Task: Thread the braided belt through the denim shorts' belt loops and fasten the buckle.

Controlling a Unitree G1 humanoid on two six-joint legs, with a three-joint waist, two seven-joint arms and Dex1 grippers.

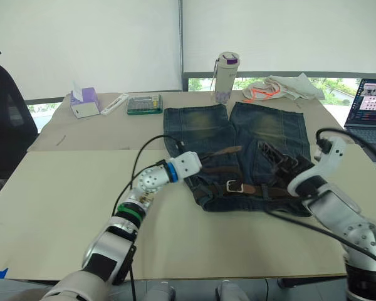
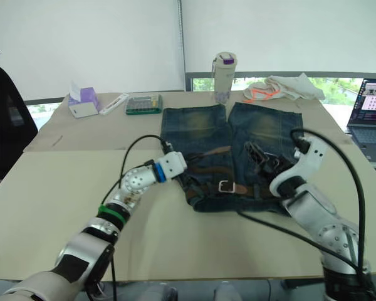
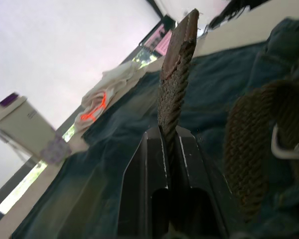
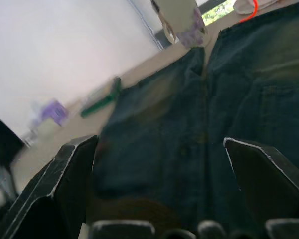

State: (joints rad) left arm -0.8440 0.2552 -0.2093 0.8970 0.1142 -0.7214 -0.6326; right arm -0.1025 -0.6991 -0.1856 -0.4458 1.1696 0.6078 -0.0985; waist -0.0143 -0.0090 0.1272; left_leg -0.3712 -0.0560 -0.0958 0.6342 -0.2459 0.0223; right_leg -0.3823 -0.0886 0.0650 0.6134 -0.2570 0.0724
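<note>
An office or lab: white roller blinds (image 1: 81,37) over windows along the top, a black office chair (image 1: 3,119) at left, an open laptop (image 1: 370,103) at right edge.

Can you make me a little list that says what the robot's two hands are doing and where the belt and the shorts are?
left gripper: shut on the braided belt's free tip
right gripper: open, over the shorts, holding nothing
braided belt: lying along the waistband, tip sticking up
buckle: on the waistband, near the middle
denim shorts: flat on the table, legs pointing away from the robot
also there: bottle, white cloth, laptop
</note>
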